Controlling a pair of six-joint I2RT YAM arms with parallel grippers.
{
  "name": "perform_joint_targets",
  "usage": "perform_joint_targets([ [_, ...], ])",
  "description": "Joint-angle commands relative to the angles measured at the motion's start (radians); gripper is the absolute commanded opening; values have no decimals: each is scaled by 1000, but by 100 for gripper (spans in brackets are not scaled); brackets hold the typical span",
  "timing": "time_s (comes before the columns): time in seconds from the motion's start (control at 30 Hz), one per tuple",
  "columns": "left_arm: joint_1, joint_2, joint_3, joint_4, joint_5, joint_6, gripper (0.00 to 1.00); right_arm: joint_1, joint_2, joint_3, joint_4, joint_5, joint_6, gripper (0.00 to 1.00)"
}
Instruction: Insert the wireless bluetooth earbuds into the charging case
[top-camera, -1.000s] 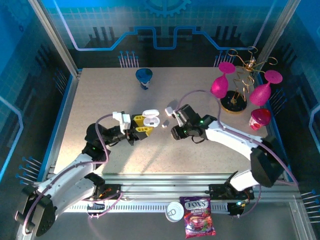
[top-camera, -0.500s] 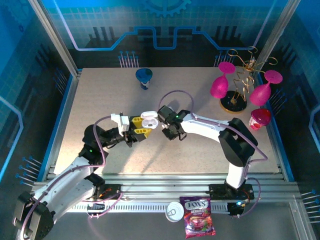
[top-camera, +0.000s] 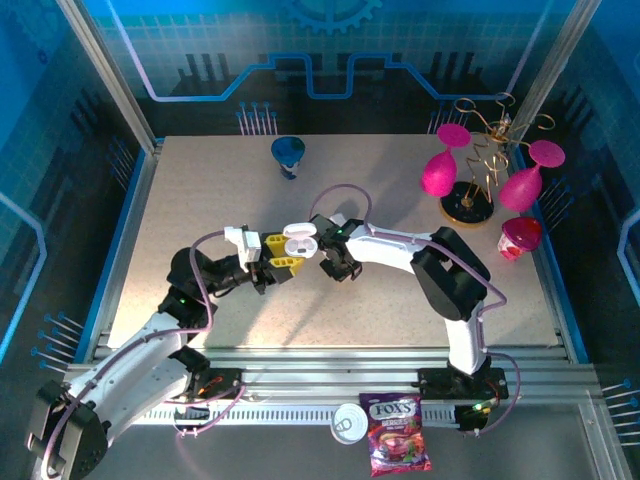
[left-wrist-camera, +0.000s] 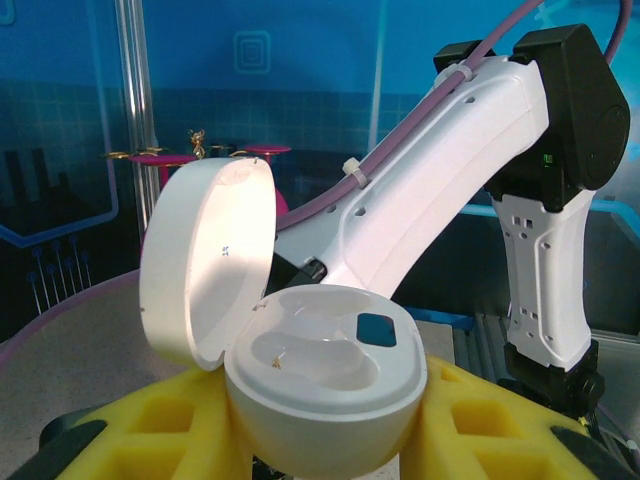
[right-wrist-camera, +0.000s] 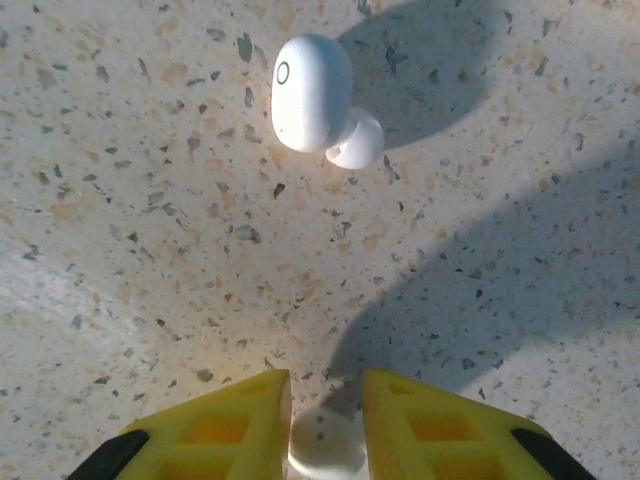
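Observation:
My left gripper (top-camera: 288, 252) is shut on the white charging case (top-camera: 300, 240). In the left wrist view the case (left-wrist-camera: 325, 385) sits between the yellow fingers (left-wrist-camera: 150, 430) with its lid (left-wrist-camera: 205, 260) hinged up to the left, and both moulded wells are bare. My right gripper (top-camera: 333, 264) points down at the table just right of the case. Its yellow fingers (right-wrist-camera: 215, 430) press on a small white earbud (right-wrist-camera: 325, 445) from both sides. A second white earbud (right-wrist-camera: 315, 100) lies loose on the speckled table ahead of them.
A blue funnel (top-camera: 288, 152) stands at the back. Pink glasses hang on a gold rack (top-camera: 470, 185) at the back right, with a pink cup (top-camera: 520, 236) beside it. A candy bag (top-camera: 398, 442) and a round lid (top-camera: 350, 422) lie on the front rail.
The right arm has swung left and lowered to the table beside the case, and its fingers have closed in on an earbud. The left arm has held the open case still.

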Motion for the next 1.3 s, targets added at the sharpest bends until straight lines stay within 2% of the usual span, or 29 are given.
perform_joint_targets([
  [0.0,8,0,16,0,-10,28,19,15,20,29,-40,22,-7,23],
  [0.13,8,-3,14,0,-10,26,19,18,25,35,-51,30,-12,22],
  [0.37,7,-3,12,-2,-13,29,19,27,-20,30,-48,13,-20,27],
  [0.53,8,-2,9,2,-15,30,19,18,-33,10,-26,-34,-30,44],
  [0.67,8,-5,3,6,-14,28,19,6,-26,-2,-15,-51,-32,53],
  [0.93,8,-7,1,5,-17,28,19,-7,-33,-47,-11,-88,-13,56],
  [1.27,9,-4,4,15,-14,22,19,-5,-111,-125,-34,-103,30,56],
])
